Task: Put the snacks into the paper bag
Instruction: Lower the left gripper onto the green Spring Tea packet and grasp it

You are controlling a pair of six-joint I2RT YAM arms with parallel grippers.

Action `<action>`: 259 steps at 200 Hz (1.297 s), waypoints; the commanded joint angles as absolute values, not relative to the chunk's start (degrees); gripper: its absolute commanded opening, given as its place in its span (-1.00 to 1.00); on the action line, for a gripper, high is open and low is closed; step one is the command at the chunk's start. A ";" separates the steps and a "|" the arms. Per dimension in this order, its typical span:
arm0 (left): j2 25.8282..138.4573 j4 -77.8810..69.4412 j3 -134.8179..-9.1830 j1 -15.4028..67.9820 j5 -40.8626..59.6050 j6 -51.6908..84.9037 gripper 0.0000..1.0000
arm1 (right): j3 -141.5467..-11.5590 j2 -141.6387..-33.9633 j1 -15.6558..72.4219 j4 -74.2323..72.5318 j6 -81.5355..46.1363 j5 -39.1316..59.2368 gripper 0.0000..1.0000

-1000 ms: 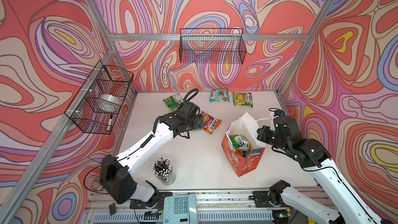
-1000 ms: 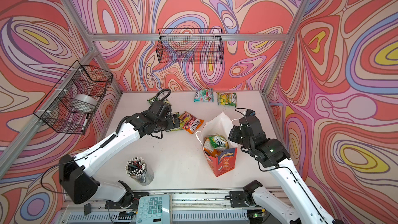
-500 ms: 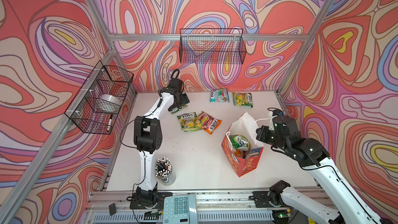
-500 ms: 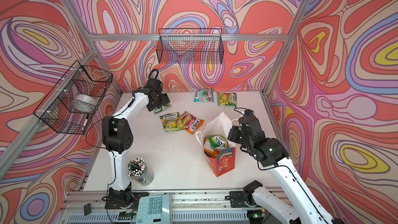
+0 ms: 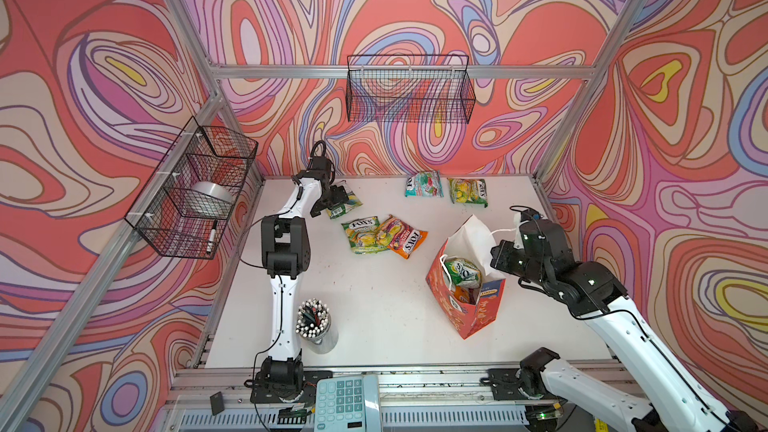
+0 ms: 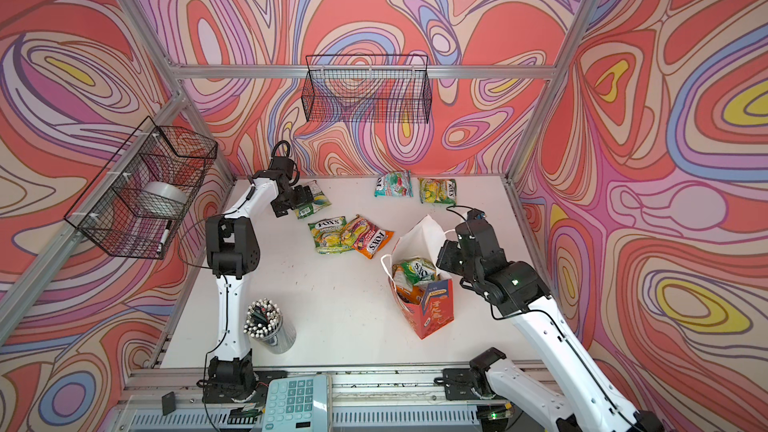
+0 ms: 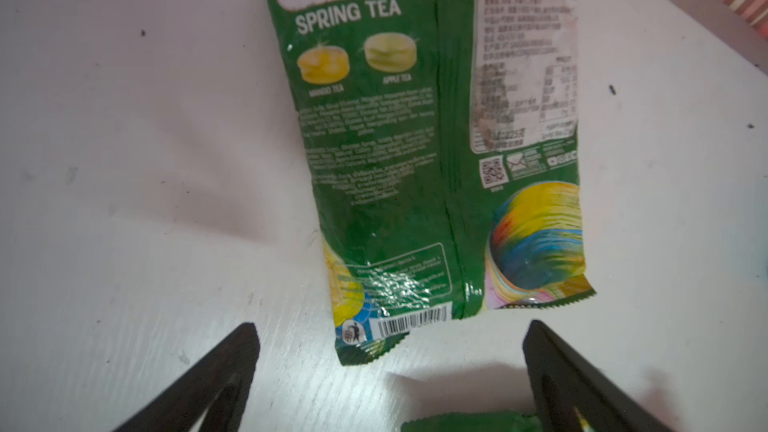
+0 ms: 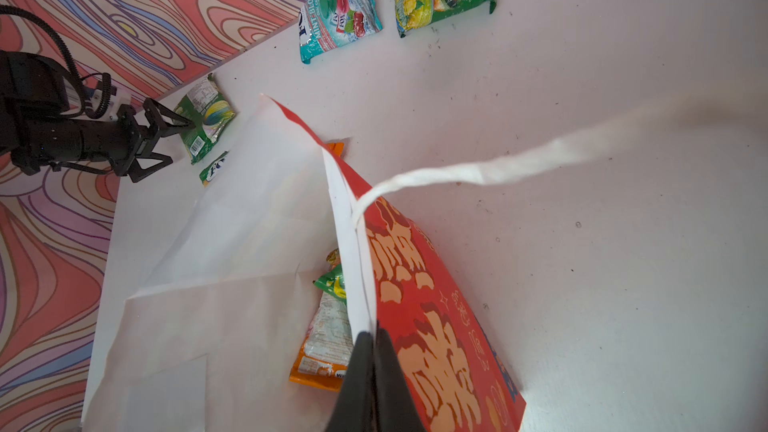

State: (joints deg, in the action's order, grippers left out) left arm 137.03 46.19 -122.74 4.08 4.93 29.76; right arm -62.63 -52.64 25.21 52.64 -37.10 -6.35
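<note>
The left jaws stand wide apart, with a green pouch (image 7: 436,151) lying flat on the bench (image 7: 124,160) just ahead of them. Only the left wrist view shows its "SPRING TEA" print. The right jaws are pinched together on the rim of the paper bag (image 8: 436,326), which has snacks (image 5: 461,272) inside. Two overlapping pouches (image 5: 386,235) lie between both jaws.

Glossy snacks (image 7: 436,151), matt paper bag (image 8: 436,326)
</note>
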 commanded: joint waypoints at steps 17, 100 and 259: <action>139.88 49.46 -128.49 3.87 2.26 32.46 1.00 | -62.92 -53.70 25.40 52.75 -35.54 -7.09 -1.00; 147.60 47.93 -133.87 3.32 5.12 32.05 0.99 | -62.32 -53.11 25.44 53.82 -34.89 -8.56 -1.00; 138.55 42.63 -125.35 2.20 5.91 36.32 -0.54 | -64.72 -52.47 25.45 56.42 -33.34 -10.15 -1.00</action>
State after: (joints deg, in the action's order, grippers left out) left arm 144.09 43.40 -128.81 3.09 4.67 36.25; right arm -63.77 -52.99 25.21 54.43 -34.09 -9.10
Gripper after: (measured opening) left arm 0.267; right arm 0.047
